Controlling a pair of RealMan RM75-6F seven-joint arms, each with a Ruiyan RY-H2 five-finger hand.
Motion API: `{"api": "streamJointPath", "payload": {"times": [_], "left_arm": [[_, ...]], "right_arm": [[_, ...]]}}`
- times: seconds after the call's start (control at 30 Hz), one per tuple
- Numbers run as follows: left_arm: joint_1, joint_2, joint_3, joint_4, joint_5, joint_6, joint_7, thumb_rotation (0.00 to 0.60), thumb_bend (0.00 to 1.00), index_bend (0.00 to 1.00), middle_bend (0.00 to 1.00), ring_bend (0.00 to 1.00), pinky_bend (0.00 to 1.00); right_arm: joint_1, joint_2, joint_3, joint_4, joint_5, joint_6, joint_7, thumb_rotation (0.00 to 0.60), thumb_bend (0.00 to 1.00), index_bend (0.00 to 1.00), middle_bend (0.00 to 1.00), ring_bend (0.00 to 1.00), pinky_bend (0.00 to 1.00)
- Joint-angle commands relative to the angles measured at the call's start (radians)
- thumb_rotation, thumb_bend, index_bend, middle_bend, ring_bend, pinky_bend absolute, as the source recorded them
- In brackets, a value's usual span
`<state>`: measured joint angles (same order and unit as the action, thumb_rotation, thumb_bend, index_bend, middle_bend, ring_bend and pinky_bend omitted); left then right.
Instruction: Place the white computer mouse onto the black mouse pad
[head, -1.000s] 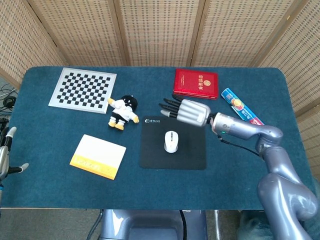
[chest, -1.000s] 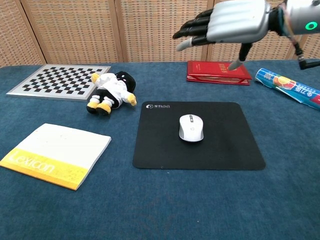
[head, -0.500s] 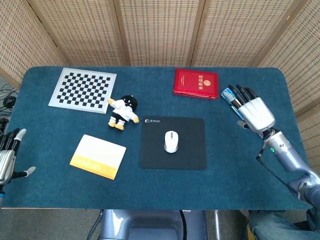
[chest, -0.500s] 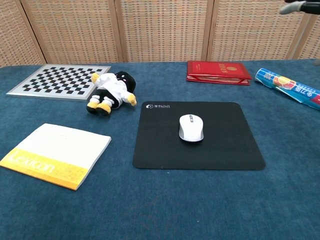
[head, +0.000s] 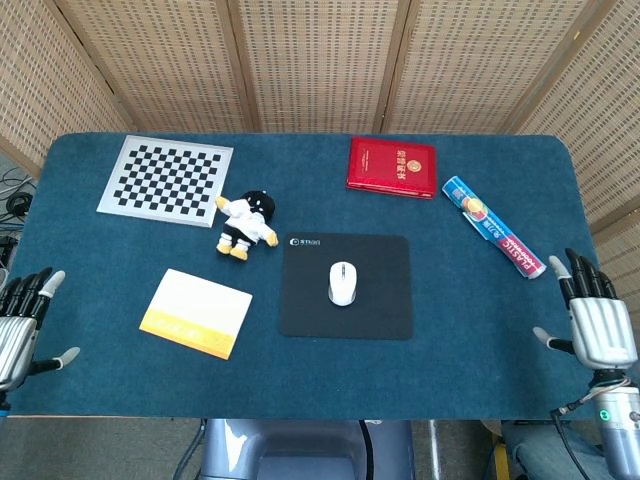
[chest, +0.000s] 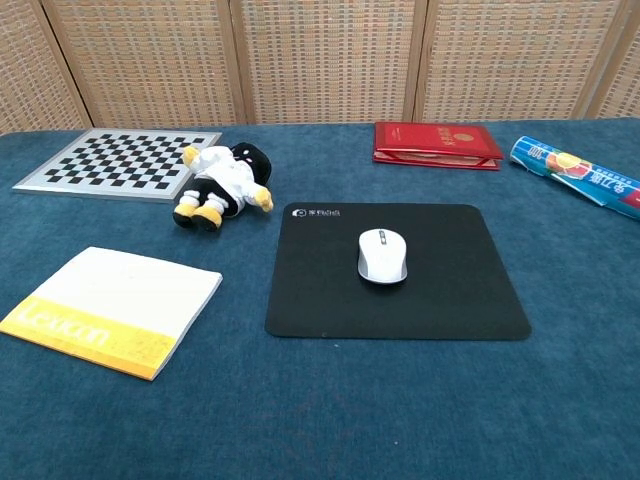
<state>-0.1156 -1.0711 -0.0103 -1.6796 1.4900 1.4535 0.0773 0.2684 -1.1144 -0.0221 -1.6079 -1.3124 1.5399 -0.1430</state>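
Observation:
The white computer mouse (head: 342, 283) (chest: 382, 255) lies on the black mouse pad (head: 375, 310) (chest: 450, 300), near its middle, untouched. My right hand (head: 598, 325) hovers open at the table's right front corner, far from the pad, fingers spread and empty. At the far left edge my left hand (head: 18, 323) is also open and holds nothing. Neither hand shows in the chest view.
A checkerboard plate (head: 167, 180) lies at the back left, with a small plush doll (head: 245, 224) beside it. A red booklet (head: 392, 167) sits behind the pad, a printed tube (head: 495, 237) at the right. A white and yellow book (head: 196, 312) lies front left.
My right hand has pulled back from above the pad to the right front corner. My left hand has risen slightly at the left edge. The mouse stays put on the pad.

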Motion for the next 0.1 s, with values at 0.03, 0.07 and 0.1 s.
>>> {"api": "streamJointPath", "payload": {"times": [0.03,0.07,0.1], "left_arm": [[0.001,-0.002,0.004,0.001,0.014,0.004,-0.003,0.6,0.0,0.0,0.0,0.0,0.0],[0.002,-0.003,0.004,0.002,0.018,0.007,-0.004,0.6,0.0,0.0,0.0,0.0,0.0],[0.003,-0.004,0.004,0.002,0.021,0.01,-0.005,0.6,0.0,0.0,0.0,0.0,0.0]], "right_arm": [[-0.028,0.0,0.002,-0.015,-0.019,0.025,0.01,0.6,0.0,0.0,0.0,0.0,0.13],[-0.033,0.0,0.003,-0.016,-0.022,0.028,0.013,0.6,0.0,0.0,0.0,0.0,0.12],[-0.038,-0.001,0.004,-0.016,-0.025,0.032,0.015,0.6,0.0,0.0,0.0,0.0,0.12]]}}
